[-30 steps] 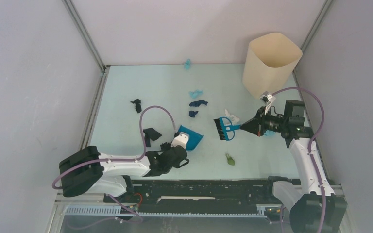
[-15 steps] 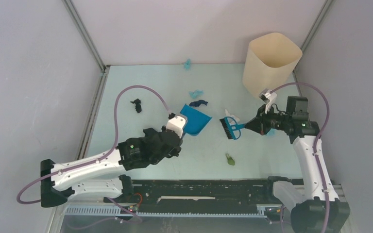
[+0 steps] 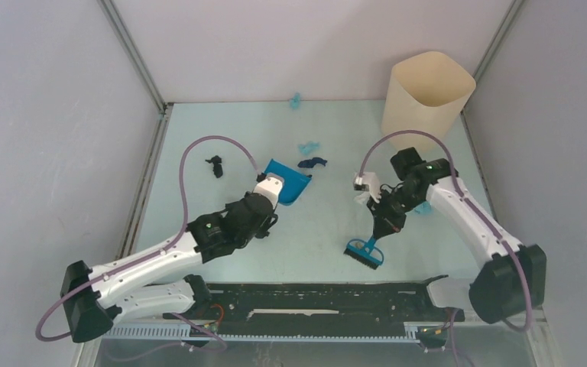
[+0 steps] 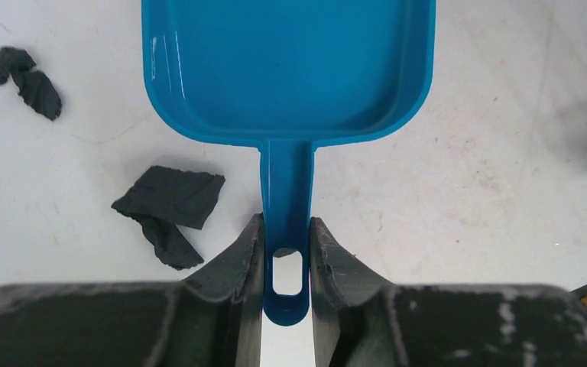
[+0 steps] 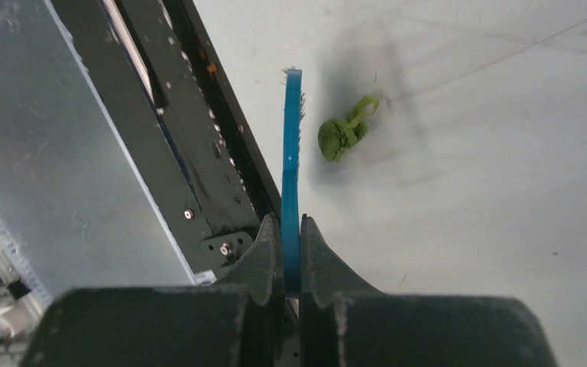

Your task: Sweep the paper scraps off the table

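Sweeping step: right fingers pinch the brush just beside the green scrap near the worktop front edge, left fingers pinch the dustpan handle well apart, so next probably needs the pan brought close, other scraps lie scattered

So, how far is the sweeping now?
Done: nothing visible, the dustpan looks empty. In hand: left gripper grips its handle, right gripper holds the brush beside the green scrap. Left: that one, plus dark scraps and blue scraps on the table.
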Controlling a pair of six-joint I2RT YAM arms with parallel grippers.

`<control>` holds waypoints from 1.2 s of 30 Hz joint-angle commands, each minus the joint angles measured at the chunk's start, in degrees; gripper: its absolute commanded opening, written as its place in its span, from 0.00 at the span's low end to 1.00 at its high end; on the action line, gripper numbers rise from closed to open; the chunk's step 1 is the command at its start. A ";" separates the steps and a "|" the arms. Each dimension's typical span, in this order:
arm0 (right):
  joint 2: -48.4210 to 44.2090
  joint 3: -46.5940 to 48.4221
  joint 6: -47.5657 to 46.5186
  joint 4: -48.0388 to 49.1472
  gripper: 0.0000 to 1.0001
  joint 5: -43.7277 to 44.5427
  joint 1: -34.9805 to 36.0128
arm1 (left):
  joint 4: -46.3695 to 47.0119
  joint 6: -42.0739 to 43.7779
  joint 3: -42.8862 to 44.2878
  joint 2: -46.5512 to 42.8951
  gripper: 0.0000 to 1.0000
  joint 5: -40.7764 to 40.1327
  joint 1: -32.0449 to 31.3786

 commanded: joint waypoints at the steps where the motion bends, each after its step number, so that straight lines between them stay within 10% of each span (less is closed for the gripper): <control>1: 6.24 1.96 -2.64 -3.75 0.00 7.07 4.09 | 7.68 3.36 0.07 -5.78 0.00 0.53 0.92; 13: 22.11 26.16 1.45 1.57 0.00 20.24 1.98 | 5.99 3.07 0.02 -5.70 0.00 0.62 1.03; 20: 19.78 36.08 2.48 -11.54 0.00 2.02 -8.30 | 5.94 3.05 0.14 -5.00 0.00 2.86 1.03; 24: 11.79 30.12 7.75 -12.13 0.00 3.22 -17.43 | 5.81 3.10 0.18 -4.47 0.00 3.83 1.03; 36: -21.72 -1.00 16.17 14.28 0.00 43.38 -39.60 | 4.52 3.05 1.10 -1.89 0.00 5.98 1.03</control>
